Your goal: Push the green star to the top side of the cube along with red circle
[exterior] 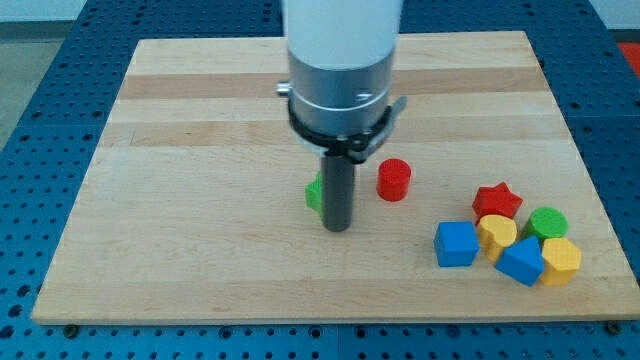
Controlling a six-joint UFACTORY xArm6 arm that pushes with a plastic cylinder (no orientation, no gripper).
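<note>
The green star [314,194] lies near the board's middle, mostly hidden behind my rod; only its left edge shows. My tip [338,228] rests on the board just right of and below the star, touching or nearly touching it. The red circle [394,180] stands a short way to the right of the rod. The blue cube [456,243] sits further right and lower, at the left end of a cluster of blocks.
The cluster at the lower right holds a red star [498,201], a yellow heart [497,232], a green circle [548,222], a second blue block [520,262] and a yellow hexagon [561,260]. The wooden board [200,150] ends just below them.
</note>
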